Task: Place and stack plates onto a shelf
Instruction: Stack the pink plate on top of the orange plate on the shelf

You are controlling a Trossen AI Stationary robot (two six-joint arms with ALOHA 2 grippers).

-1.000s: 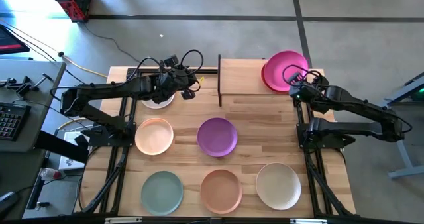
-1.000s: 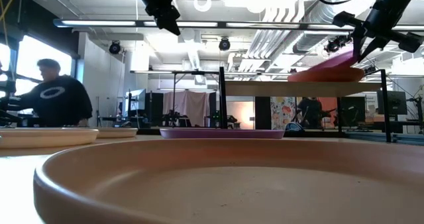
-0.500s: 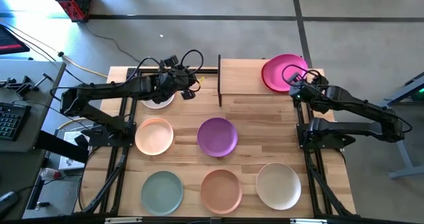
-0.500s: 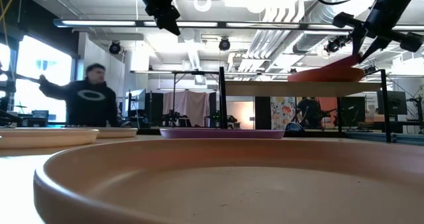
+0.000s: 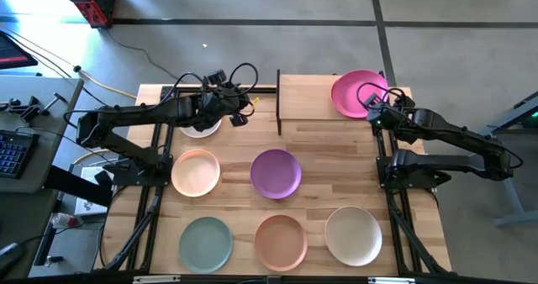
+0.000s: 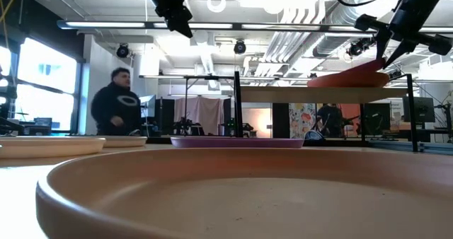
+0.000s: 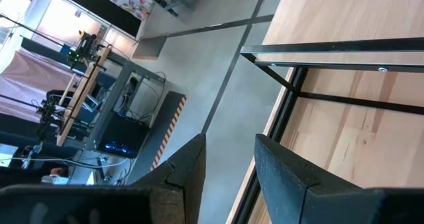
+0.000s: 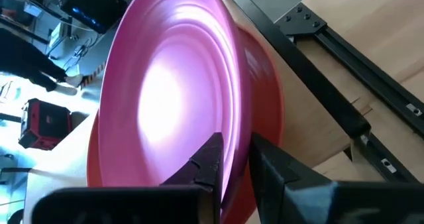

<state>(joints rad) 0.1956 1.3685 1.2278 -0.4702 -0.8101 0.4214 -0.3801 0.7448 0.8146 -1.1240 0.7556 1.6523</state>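
My right gripper (image 8: 233, 159) is clamped on the magenta plate's (image 5: 356, 92) rim, tilting it onto the orange-red plate (image 8: 265, 91) at the shelf's (image 5: 304, 97) right end. Next I should level it, then release. My left gripper (image 7: 228, 161), parted and empty, hovers above the tabletop's (image 5: 336, 158) off-white plate (image 5: 200, 129).

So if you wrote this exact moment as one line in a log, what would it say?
right end effector: shut on pink plate, over red plate on shelf | left end effector: open, raised, empty | table: six plates
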